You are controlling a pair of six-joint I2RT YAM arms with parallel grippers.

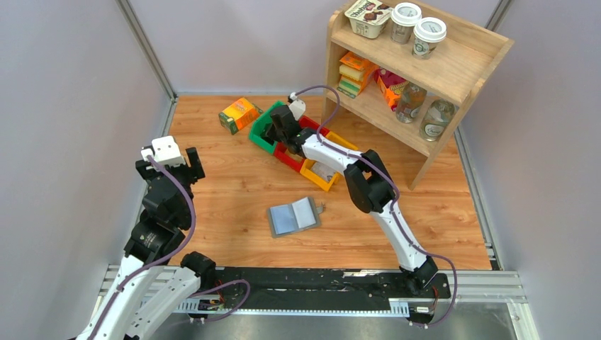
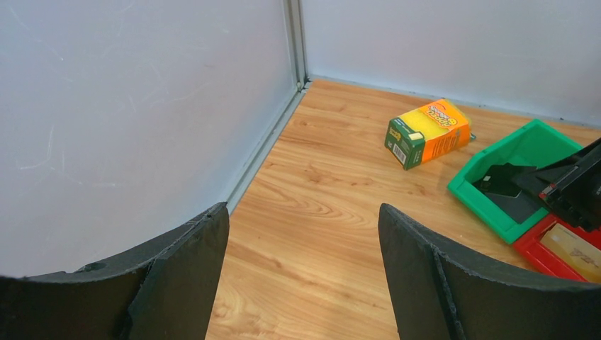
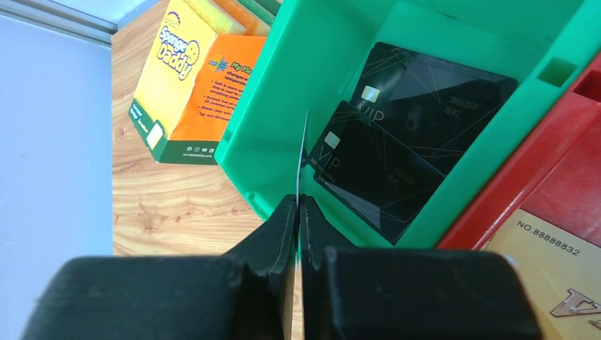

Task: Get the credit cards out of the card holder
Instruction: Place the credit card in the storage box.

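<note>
Credit cards (image 3: 418, 134): two black ones are seen lying overlapped inside the green bin (image 3: 333, 42), each marked "VIP" beside a chip.

Left to right across the scene:
- The left gripper (image 2: 303, 212) is held raised near the left wall, its fingers spread wide with nothing between them.
- An orange-green carton (image 3: 191, 78) lettered "Sponge Daddy" is laid on its side just beside the green bin.
- The right gripper (image 3: 299, 209) is positioned over that bin. Its fingers are pressed together on a thin card (image 3: 303, 152), which is seen edge-on and upright at the bin's near wall.
- A red bin (image 3: 524, 170) is set touching the green one, and a gold card (image 3: 560, 276) in it is printed "NO. 88888832".

The card holder (image 1: 294, 216) is found opened flat on the wooden table (image 1: 212, 191), well apart from the bins and nearer the arm bases.
</note>
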